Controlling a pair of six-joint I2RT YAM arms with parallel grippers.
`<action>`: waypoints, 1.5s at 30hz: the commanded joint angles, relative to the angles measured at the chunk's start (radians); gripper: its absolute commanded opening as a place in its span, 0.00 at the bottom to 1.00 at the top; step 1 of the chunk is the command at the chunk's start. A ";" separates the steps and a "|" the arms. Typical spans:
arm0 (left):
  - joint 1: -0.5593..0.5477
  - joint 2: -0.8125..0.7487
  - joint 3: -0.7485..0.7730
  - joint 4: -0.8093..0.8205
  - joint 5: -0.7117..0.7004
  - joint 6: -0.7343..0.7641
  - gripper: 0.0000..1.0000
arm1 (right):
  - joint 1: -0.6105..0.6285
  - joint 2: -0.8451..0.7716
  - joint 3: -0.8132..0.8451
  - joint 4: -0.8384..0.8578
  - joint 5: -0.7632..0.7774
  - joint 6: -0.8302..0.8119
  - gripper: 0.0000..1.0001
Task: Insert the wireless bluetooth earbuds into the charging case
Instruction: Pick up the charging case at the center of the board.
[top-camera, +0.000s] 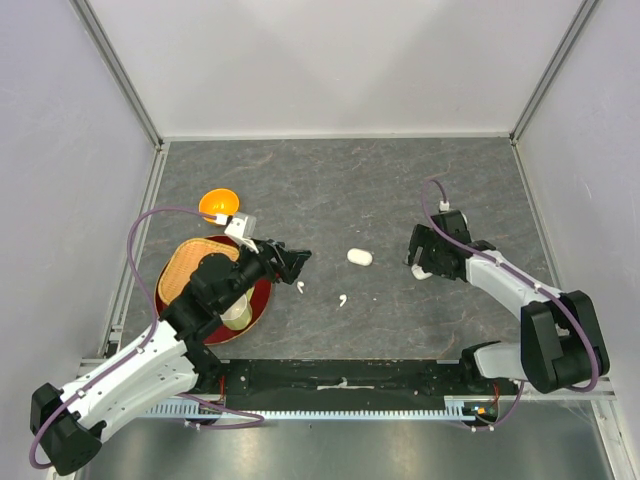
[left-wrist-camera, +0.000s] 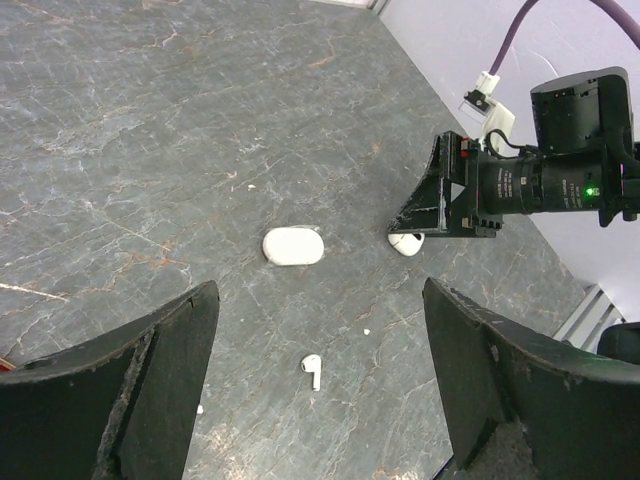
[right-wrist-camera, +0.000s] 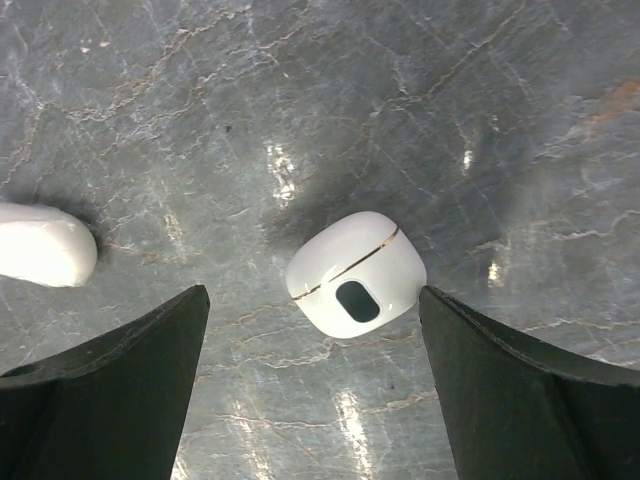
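Two white earbuds lie on the grey table: one (top-camera: 342, 299) (left-wrist-camera: 312, 370) to the right of my left fingers, the other (top-camera: 300, 287) just below the left gripper. A shut white charging case (top-camera: 360, 257) (left-wrist-camera: 293, 246) (right-wrist-camera: 45, 245) lies at mid-table. A second shut case (right-wrist-camera: 355, 275) (left-wrist-camera: 406, 243), with a gold seam and a dark oval, lies under the right gripper. My left gripper (top-camera: 290, 262) (left-wrist-camera: 320, 300) hangs open above the table, holding nothing. My right gripper (top-camera: 418, 262) (right-wrist-camera: 312, 300) is open, with its fingers on either side of the second case and not touching it.
An orange bowl (top-camera: 219, 205) sits at the left. Nearer to me is a woven basket (top-camera: 185, 262) on a red tray (top-camera: 262, 300), with a pale cup (top-camera: 237, 315) on it, partly under the left arm. Walls enclose the table on three sides.
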 joint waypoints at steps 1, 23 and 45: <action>0.002 -0.027 -0.006 0.041 -0.048 -0.020 0.89 | 0.001 0.016 0.001 0.072 -0.088 0.001 0.93; 0.002 -0.030 -0.012 0.042 -0.044 -0.061 0.90 | 0.072 -0.004 -0.067 0.216 -0.283 0.049 0.92; 0.004 -0.029 0.000 0.054 0.042 0.026 0.94 | 0.098 -0.191 -0.048 0.222 -0.028 -0.485 0.93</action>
